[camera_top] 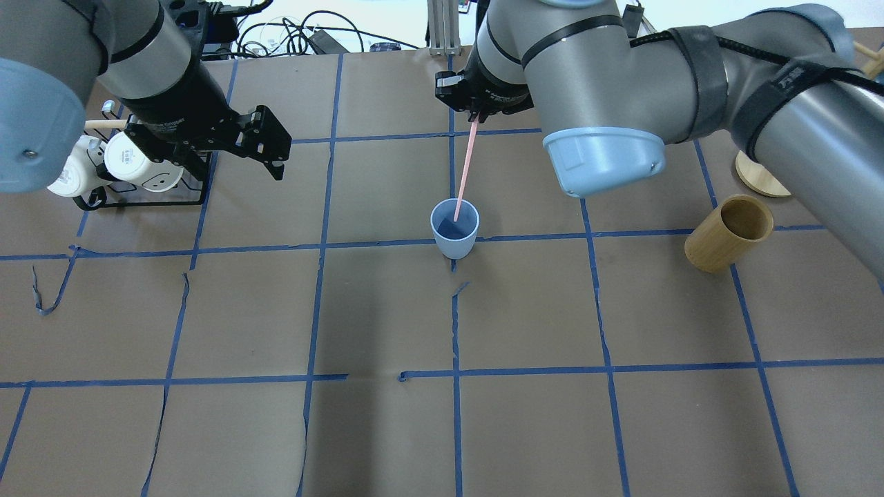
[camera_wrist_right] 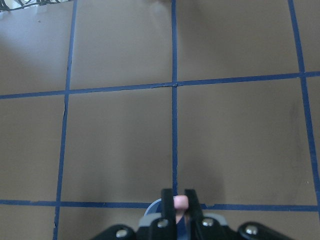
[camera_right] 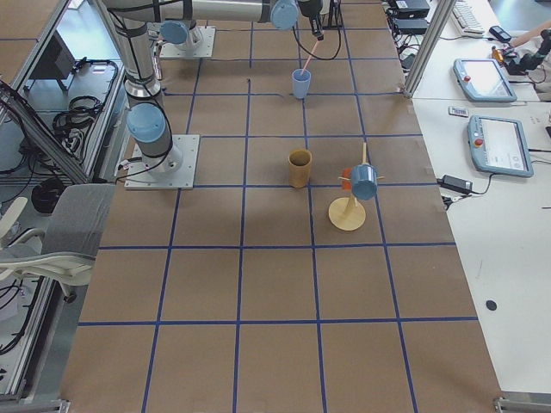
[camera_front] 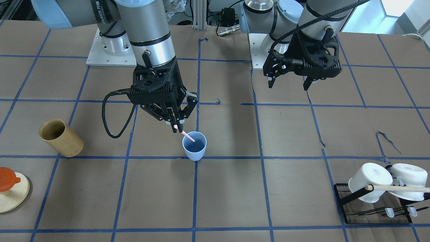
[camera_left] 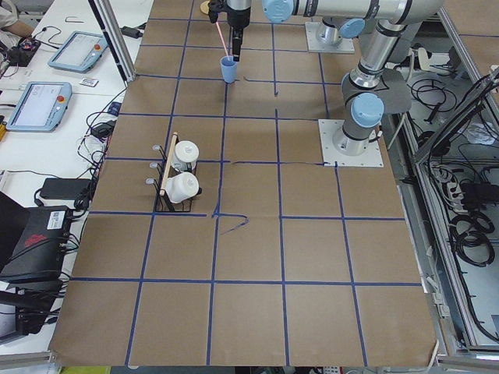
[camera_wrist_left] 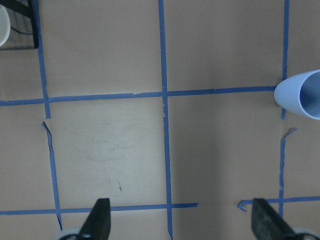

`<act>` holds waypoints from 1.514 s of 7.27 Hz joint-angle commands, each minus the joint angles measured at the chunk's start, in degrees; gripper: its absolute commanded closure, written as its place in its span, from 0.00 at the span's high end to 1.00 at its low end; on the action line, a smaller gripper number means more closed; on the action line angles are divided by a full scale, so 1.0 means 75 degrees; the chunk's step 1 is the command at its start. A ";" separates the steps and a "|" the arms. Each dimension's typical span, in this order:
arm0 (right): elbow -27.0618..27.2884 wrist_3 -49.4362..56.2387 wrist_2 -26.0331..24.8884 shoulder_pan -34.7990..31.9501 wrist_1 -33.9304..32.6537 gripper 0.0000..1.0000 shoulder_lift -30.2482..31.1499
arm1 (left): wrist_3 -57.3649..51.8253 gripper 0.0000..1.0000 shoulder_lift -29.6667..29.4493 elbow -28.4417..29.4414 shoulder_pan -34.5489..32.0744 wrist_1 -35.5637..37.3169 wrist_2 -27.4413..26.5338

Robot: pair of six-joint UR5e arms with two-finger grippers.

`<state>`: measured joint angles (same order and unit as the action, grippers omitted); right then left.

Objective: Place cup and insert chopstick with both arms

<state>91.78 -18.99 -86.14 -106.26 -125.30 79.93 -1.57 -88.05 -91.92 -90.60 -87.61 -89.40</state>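
The light blue cup [camera_front: 194,145] stands upright near the table's middle; it also shows in the overhead view [camera_top: 454,228] and at the right edge of the left wrist view [camera_wrist_left: 303,94]. My right gripper [camera_front: 175,126] is shut on the top end of the pink chopstick [camera_top: 464,174], whose lower end is inside the cup. The chopstick's top shows between the fingers in the right wrist view [camera_wrist_right: 180,202]. My left gripper [camera_front: 289,85] is open and empty, raised above the table off to the cup's side; its fingertips [camera_wrist_left: 99,218] show in the left wrist view.
A tan bamboo cylinder [camera_front: 60,137] stands beyond the cup on my right. A round wooden stand with an orange piece [camera_front: 10,188] is farther out. A black rack [camera_front: 369,205] with white mugs [camera_front: 369,181] and a wooden rod [camera_front: 399,188] sits on my left.
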 commanded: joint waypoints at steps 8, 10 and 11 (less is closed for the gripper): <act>-0.1630 0.0781 0.0049 0.1344 0.4063 1.00 0.0135 | -0.0059 1.00 0.0091 -0.0048 0.0033 -0.0073 0.0002; -0.1585 0.1418 -0.0394 0.1931 0.5755 1.00 0.0462 | -0.0083 1.00 0.0103 -0.0060 0.0033 -0.0084 -0.0009; -0.1527 0.1314 -0.0432 0.2061 0.5866 1.00 0.0475 | -0.0095 1.00 0.0115 -0.0095 0.0021 -0.0085 -0.0010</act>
<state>80.00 -9.38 -88.28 -92.72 -84.91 82.86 -2.18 -87.28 -92.42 -90.37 -88.21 -89.44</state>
